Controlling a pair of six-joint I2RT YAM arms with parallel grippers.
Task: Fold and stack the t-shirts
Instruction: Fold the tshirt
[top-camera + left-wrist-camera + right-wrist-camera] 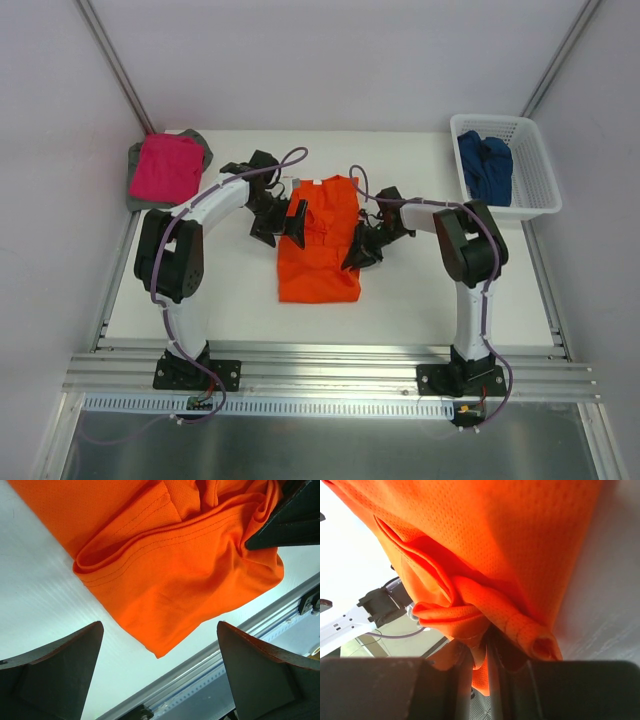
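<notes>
At its right edge, right jaws pinch the orange t-shirt (318,268); left jaws gape.

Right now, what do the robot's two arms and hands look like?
Both the left arm and right arm have white links, bulky black joints and black bases, with a purple cable looping along each. The left hand and right hand are black, with wedge-shaped fingers.

- no writing, label, brand, number or sign can be read in any view
- the orange shirt (318,265) shows plain cloth only
- the white basket (538,170) carries no readable mark
</notes>
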